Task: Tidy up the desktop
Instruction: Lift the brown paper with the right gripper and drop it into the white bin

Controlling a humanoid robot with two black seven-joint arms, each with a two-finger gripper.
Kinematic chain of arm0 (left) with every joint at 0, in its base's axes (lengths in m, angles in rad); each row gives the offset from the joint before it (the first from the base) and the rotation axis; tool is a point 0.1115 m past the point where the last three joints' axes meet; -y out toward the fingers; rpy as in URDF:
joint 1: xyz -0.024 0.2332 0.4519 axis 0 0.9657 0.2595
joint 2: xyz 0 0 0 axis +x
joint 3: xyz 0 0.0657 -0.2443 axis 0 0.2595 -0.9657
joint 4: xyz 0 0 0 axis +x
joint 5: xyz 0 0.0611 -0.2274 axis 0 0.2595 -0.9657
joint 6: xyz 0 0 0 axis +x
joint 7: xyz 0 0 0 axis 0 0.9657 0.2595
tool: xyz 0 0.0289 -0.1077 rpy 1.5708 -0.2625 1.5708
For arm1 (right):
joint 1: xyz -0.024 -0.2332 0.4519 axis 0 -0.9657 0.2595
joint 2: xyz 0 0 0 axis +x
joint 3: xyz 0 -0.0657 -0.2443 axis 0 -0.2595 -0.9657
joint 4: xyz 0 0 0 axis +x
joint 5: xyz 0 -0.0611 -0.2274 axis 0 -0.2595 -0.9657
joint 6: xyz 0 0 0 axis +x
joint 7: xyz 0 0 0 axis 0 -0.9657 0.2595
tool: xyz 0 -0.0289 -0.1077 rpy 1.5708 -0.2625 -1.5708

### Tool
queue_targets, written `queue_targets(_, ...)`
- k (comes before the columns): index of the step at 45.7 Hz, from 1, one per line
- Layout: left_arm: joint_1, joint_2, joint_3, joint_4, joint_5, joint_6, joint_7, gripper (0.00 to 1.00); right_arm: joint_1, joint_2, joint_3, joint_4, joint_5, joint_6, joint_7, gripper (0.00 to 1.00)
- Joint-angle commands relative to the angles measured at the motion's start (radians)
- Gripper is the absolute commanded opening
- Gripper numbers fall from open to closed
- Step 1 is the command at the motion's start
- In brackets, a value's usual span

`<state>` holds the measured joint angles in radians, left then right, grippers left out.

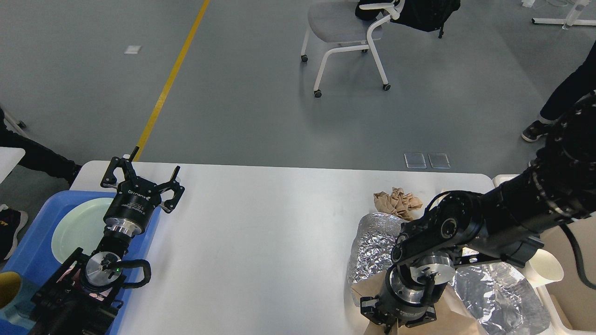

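Observation:
The white desktop (pixel 279 232) carries litter at its right end. A crumpled foil sheet (pixel 372 237) lies there, with more foil (pixel 493 293) near the front right corner. Behind them sits a crumpled brown paper wad (pixel 398 202). My right gripper (pixel 389 321) points down over a flat brown paper bag (pixel 456 321) at the bottom edge; its fingers are dark and cut off, so their state is unclear. A white paper cup (pixel 542 267) stands right of that arm. My left gripper (pixel 151 167) hovers open and empty at the table's far left.
A blue tray (pixel 42 242) holding a pale green plate (pixel 79 228) sits under my left arm. A cream bin (pixel 570 284) stands at the right edge. Beyond the table are a wheeled chair (pixel 347 28) and a person's legs (pixel 558 97).

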<state>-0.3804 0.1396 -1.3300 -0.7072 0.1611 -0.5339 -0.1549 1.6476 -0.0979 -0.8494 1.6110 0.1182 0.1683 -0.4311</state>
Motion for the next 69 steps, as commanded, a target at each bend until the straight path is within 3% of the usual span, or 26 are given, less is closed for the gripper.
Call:
queue_targets(1,0.000,0.000,0.000,0.000,0.000,0.000,0.000,0.96,0.096,-0.036,0.000,0.043,0.052,0.045,0.005,0.00)
queue_targets(18,0.000,0.000,0.000,0.000,0.000,0.000,-0.002,0.96,0.451,-0.141,-0.017,0.072,0.195,0.312,0.029,0.00)
queue_targets(28,0.000,0.000,0.000,0.000,0.000,0.000,-0.002,0.96,0.719,-0.180,-0.132,0.070,0.195,0.500,0.058,0.00)
queue_targets(31,0.000,0.000,0.000,0.000,0.000,0.000,-0.002,0.96,0.794,-0.177,-0.206,0.069,0.196,0.539,0.100,0.00)
queue_targets(37,0.000,0.000,0.000,0.000,0.000,0.000,-0.002,0.96,0.894,-0.163,-0.399,0.063,0.170,0.603,0.285,0.00)
queue_targets(40,0.000,0.000,0.000,0.000,0.000,0.000,-0.002,0.96,0.908,-0.157,-0.465,0.063,0.127,0.605,0.339,0.00)
queue_targets(43,0.000,0.000,0.000,0.000,0.000,0.000,-0.002,0.96,0.910,-0.145,-0.517,0.060,0.103,0.597,0.356,0.00)
queue_targets(59,0.000,0.000,0.000,0.000,0.000,0.000,0.000,0.96,0.899,-0.167,-0.755,-0.048,0.087,0.498,0.356,0.00)
queue_targets(69,0.000,0.000,0.002,0.000,0.000,0.000,0.000,0.96,0.706,-0.350,-0.849,-0.189,0.086,0.347,0.353,0.00)
